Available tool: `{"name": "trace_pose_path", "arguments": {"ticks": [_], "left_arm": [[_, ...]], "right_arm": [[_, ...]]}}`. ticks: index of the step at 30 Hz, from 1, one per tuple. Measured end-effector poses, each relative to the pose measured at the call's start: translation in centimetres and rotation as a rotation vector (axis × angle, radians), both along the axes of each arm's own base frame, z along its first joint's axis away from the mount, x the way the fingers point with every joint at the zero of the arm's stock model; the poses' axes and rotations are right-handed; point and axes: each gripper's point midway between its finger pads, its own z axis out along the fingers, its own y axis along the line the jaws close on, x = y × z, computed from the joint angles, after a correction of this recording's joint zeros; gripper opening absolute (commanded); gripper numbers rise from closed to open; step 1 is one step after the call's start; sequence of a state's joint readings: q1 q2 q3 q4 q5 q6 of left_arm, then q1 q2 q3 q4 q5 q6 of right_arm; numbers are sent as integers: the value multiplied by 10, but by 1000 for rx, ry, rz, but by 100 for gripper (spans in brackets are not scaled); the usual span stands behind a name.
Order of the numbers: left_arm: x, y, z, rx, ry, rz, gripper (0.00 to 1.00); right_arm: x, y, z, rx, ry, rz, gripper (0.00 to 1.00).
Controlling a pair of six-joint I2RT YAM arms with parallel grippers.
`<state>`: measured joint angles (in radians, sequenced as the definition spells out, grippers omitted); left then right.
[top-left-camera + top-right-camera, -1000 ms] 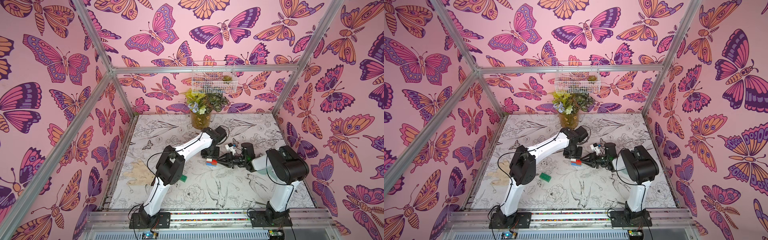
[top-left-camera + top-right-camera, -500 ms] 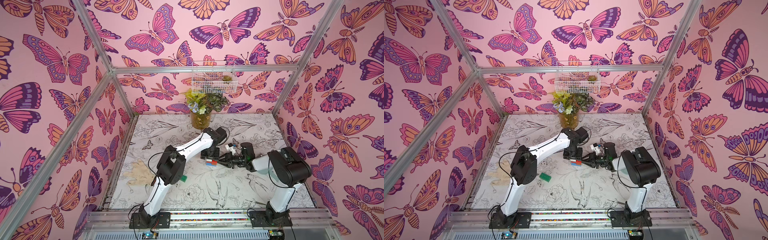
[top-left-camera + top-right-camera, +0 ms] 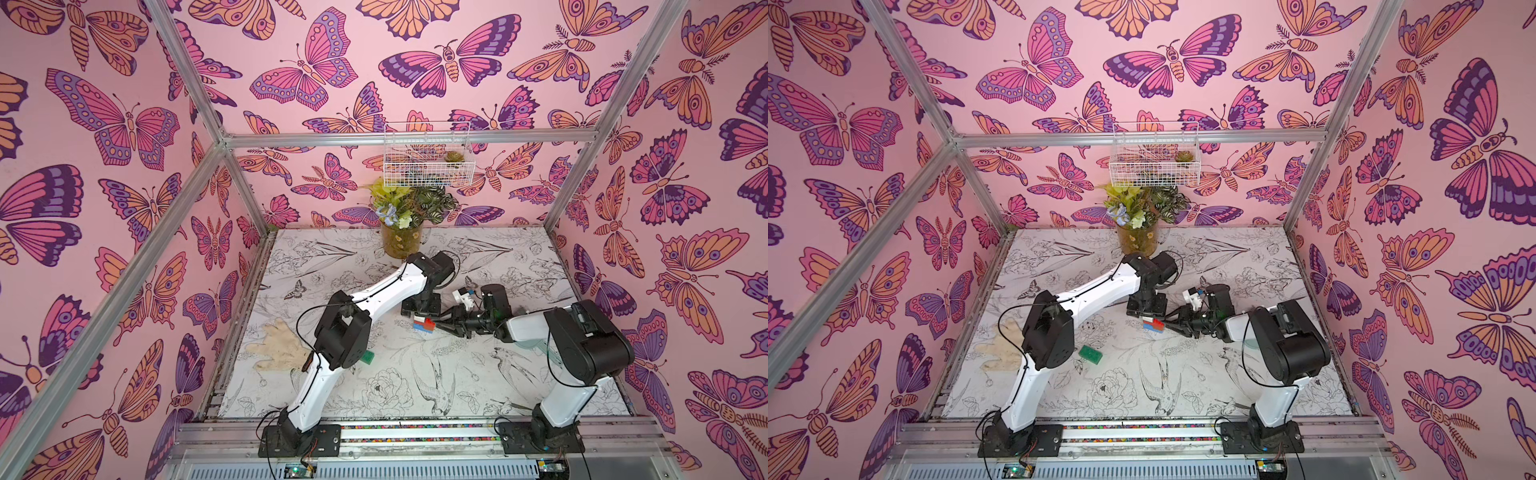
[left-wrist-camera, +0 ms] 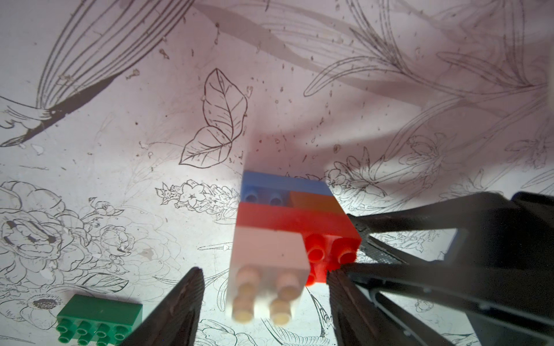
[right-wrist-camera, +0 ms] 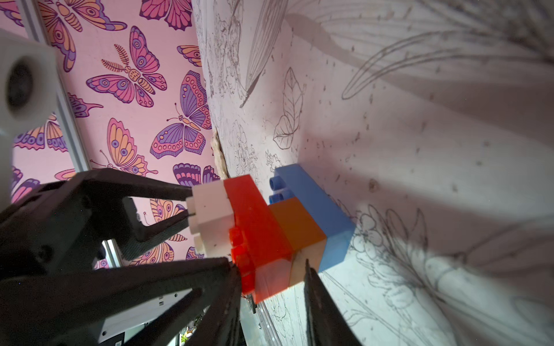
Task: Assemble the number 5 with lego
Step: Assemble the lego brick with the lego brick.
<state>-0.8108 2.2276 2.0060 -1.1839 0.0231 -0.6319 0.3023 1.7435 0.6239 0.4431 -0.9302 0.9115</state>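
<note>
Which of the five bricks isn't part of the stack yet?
The green brick: it lies alone on the table; the other four form one stack.

A robot test cell, dressed like a stage set.
An aluminium frame (image 3: 311,140) holds butterfly wallpaper (image 3: 124,124) on every wall; two arms (image 3: 386,295) are bolted to a rail (image 3: 415,434) at the edge of the flower-printed counter (image 3: 519,257); a vase of flowers (image 3: 401,245) stands beyond the left hand (image 3: 420,316), below a wire basket (image 3: 428,174).

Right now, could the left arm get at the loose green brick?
Probably yes: the left gripper stands open, gripping nothing, and the green brick lies bare on the table near its elbow.
</note>
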Motion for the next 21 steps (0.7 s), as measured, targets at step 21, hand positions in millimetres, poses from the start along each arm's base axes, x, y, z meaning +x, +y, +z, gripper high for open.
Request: {"name": "trace_pose_path", "arguments": {"ticks": [21], "left_arm": [[7, 3, 17, -23, -26, -7, 73]], "right_arm": [[1, -6, 23, -88, -6, 9, 39]]}}
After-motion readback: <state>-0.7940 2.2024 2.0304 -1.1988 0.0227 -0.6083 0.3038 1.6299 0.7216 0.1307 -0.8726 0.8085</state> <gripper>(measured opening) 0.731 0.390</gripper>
